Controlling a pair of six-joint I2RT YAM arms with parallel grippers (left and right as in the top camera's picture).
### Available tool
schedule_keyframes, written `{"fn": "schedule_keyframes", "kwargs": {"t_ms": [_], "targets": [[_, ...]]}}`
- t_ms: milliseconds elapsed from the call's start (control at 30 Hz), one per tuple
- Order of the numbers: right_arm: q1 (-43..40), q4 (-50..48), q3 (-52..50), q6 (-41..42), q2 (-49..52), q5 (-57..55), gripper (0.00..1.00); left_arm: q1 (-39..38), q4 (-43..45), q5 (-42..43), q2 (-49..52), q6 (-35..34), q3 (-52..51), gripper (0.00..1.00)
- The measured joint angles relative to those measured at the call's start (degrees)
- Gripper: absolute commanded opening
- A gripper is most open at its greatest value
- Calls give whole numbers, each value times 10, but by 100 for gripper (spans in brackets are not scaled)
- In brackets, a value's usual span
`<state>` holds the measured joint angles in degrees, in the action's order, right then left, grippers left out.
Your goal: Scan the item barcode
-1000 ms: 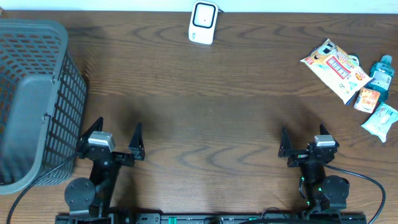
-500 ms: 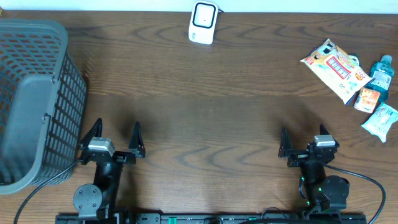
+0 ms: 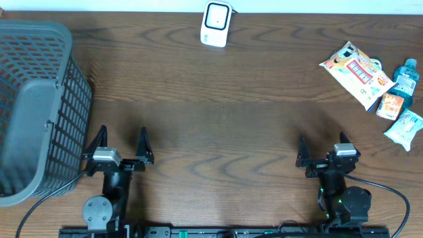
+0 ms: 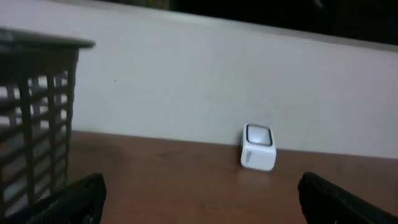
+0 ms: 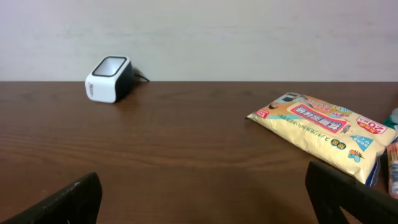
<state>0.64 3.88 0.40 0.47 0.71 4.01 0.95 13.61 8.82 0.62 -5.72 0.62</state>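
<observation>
Overhead: left end effector (image 3: 123, 130) seemingly retreated slightly.

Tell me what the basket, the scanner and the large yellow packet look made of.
Basket: grey moulded plastic, matte, judging by its rigid lattice walls. Scanner: hard white plastic shell, smooth, with a darker window. Large yellow packet: probably printed plastic film, slightly glossy, soft-looking and puffy.

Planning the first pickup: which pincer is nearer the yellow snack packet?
Right. The right pincer sits below and left of the packet in the overhead view; the left pincer is far across the table, beside the basket.
</observation>
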Motion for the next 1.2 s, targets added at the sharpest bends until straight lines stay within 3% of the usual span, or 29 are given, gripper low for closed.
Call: {"fn": "schedule_keyframes", "kwargs": {"t_ms": [200,600,1200], "targets": [[0,0,0,0,0,0,99,-14,-6,-2,0,-1,-3,98],[0,0,0,2,0,0,99,-18,-141,-12,0,-1,0,98],[0,0,0,2,0,0,99,-18,-147,-26,0,1,3,98]]}}
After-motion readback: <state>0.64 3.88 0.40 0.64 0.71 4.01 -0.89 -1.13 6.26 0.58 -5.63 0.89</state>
